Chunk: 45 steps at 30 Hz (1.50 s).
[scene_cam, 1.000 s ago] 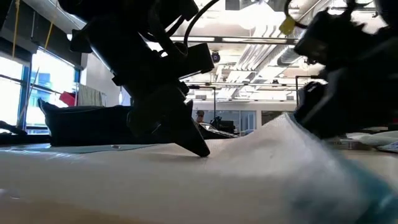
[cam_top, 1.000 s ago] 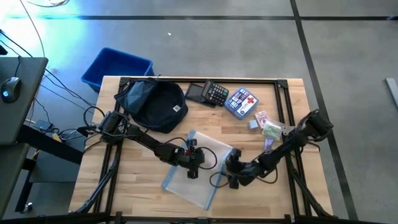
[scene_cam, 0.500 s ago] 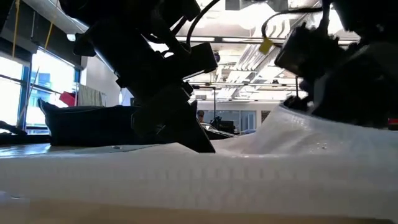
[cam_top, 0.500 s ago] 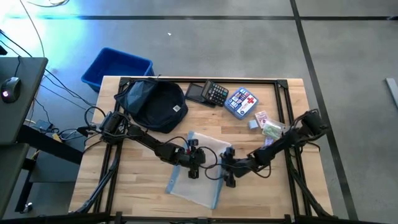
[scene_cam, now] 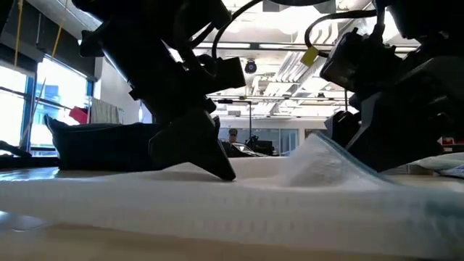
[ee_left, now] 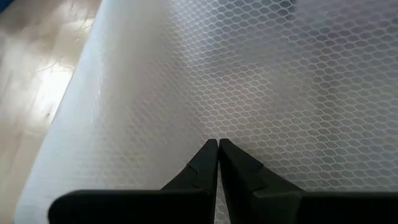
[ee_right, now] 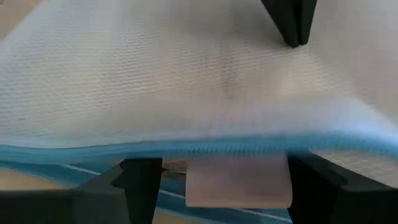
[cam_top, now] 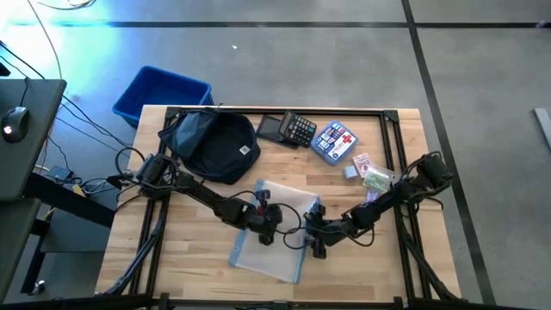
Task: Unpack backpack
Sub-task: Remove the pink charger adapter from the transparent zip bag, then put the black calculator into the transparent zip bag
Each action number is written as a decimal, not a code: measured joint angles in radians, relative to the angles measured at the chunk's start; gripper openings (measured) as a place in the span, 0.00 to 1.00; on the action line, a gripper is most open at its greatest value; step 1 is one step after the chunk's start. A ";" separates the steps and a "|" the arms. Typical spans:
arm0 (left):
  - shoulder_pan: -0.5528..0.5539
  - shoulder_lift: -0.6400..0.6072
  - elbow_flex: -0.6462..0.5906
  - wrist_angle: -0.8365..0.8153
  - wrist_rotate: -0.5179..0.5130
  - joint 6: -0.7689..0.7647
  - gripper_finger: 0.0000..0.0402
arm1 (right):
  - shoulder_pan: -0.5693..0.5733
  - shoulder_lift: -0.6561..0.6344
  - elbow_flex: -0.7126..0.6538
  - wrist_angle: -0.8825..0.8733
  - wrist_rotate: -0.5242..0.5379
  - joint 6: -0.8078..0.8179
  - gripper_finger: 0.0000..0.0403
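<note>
From above, the backpack lies at the far left part of the table, dark and rounded, its small white label facing up. A bright-blue bin stands on the floor just beyond that corner. Along the far edge sit a calculator and a blue pouch with a red cross, with a few small packets near the right side. In the middle of the table lies a translucent mesh pouch with a blue zip edge. The left gripper rests on its left part, and the right gripper is at its right edge.

At table height, the left gripper comes down to a single point pressing on the white mesh pouch; the backpack is a dark mound behind it on the left. The right gripper stands at the raised edge of the pouch (a person shows far off in the room).

In the left wrist view, the left gripper has its fingers pressed together, tips resting on the mesh pouch.

In the right wrist view, the right gripper has its fingers apart, one on either side of the pouch's blue zip edge, which runs across between them; whether they pinch it I cannot tell.
</note>
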 joint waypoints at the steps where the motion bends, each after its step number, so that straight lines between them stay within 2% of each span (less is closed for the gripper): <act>1: -0.001 0.000 0.000 -0.009 -0.003 -0.004 0.00 | 0.004 -0.006 0.001 -0.014 -0.012 0.003 0.60; 7: -0.011 0.000 0.000 -0.084 -0.041 -0.025 0.00 | 0.053 -0.114 -0.002 -0.215 -0.056 0.061 0.60; 9: -0.015 -0.001 0.000 -0.104 -0.045 -0.026 0.00 | 0.082 -0.173 -0.002 -0.312 -0.022 0.096 0.60; 11: -0.023 -0.001 0.000 -0.120 -0.056 -0.025 0.00 | 0.113 -0.239 -0.002 -0.418 0.071 0.157 0.60; 13: -0.034 0.000 -0.001 -0.124 -0.074 -0.025 0.00 | 0.137 -0.295 -0.002 -0.557 0.210 0.261 0.60; 17: -0.052 0.003 0.005 -0.133 -0.131 -0.023 0.00 | 0.117 -0.389 -0.002 -0.867 0.484 0.565 0.60; 20: -0.059 0.003 0.024 -0.143 -0.139 0.005 0.00 | 0.041 -0.415 -0.004 -1.002 0.543 0.718 0.60; 23: -0.069 -0.008 0.043 -0.160 -0.140 0.034 0.00 | -0.060 -0.407 -0.022 -0.921 0.542 0.660 0.60; 26: -0.080 -0.039 0.072 -0.215 -0.126 0.044 0.00 | -0.188 -0.384 -0.052 -0.752 0.519 0.529 0.60; 30: -0.102 -0.101 0.121 -0.288 -0.143 0.022 0.00 | -0.338 -0.359 -0.091 -0.575 0.527 0.446 0.60; 32: -0.116 -0.121 0.134 -0.297 -0.145 0.020 0.00 | -0.395 -0.358 -0.092 -0.507 0.525 0.394 0.66; 35: -0.142 -0.156 0.155 -0.293 -0.148 -0.020 0.00 | -0.458 -0.365 -0.092 -0.425 0.456 0.294 0.84; 38: -0.182 -0.180 0.163 -0.285 -0.132 -0.120 0.00 | -0.469 -0.377 -0.082 -0.394 0.426 0.223 0.96; 41: -0.229 -0.180 0.161 -0.289 -0.078 -0.246 0.00 | -0.425 -0.379 -0.079 -0.394 0.407 0.151 0.92; 45: -0.294 -0.138 0.163 -0.279 -0.005 -0.411 0.00 | -0.303 -0.377 -0.080 -0.382 0.346 0.130 0.85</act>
